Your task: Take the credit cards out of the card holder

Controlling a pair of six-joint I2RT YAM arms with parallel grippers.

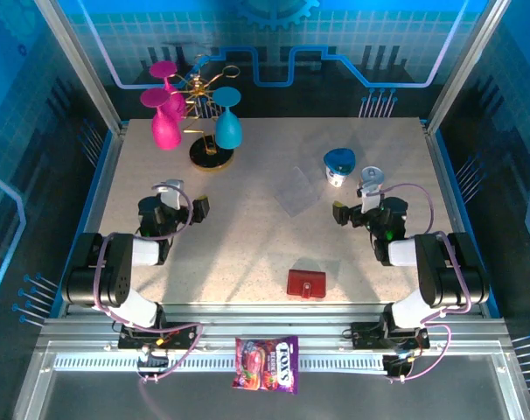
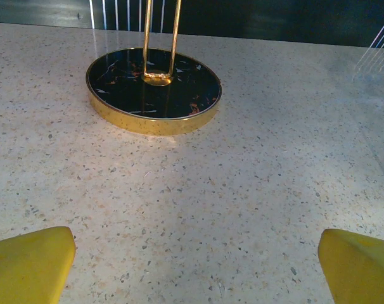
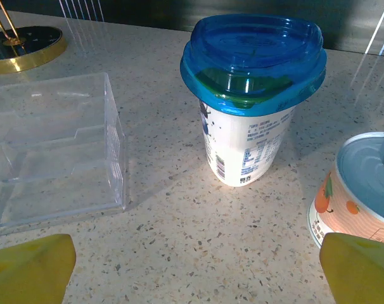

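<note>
Well, the card holder lay flat and shut close to the near edge of the table, a little toward the right side. No credit cards could be seen, so they were most likely tucked inside it. Nothing touched it.

The left gripper hung low over the left part of the table. Its two yellow fingers stood wide apart with nothing between them. It faced the gold stand near the far left corner.

The right gripper hung over the right part, and its fingers were wide apart and empty too. Just ahead of it stood a cup with a blue lid. A tin can was beside the cup, and a clear box was on the other side.

Both arms seemed to be waiting on their own sides, open and ready to start. The red holder lay between them, probably so that either arm could reach it. Since it was shut, one gripper might need to hold it down while the other one opened it. A candy bag lay off the table, past its near edge, and had no part in the job.
</note>
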